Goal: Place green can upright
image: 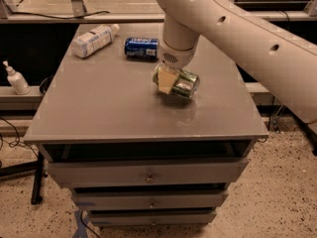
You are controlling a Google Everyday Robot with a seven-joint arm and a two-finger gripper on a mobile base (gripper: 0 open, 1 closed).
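Observation:
The green can [184, 83] lies on its side, its long axis running left to right, in the middle of the grey table top [109, 108]. It seems to hang just above the surface, with a faint shadow below it. My gripper [171, 79] comes down from the big white arm and is shut on the green can. One pale yellow finger [166, 81] crosses the can's near left side; the other finger is hidden behind the can.
A dark-blue can [141, 48] lies on its side at the back of the table, just behind the gripper. A white-labelled plastic bottle [94, 39] lies at the back left. A soap dispenser [15, 78] stands off the table to the left. Drawers sit below the top.

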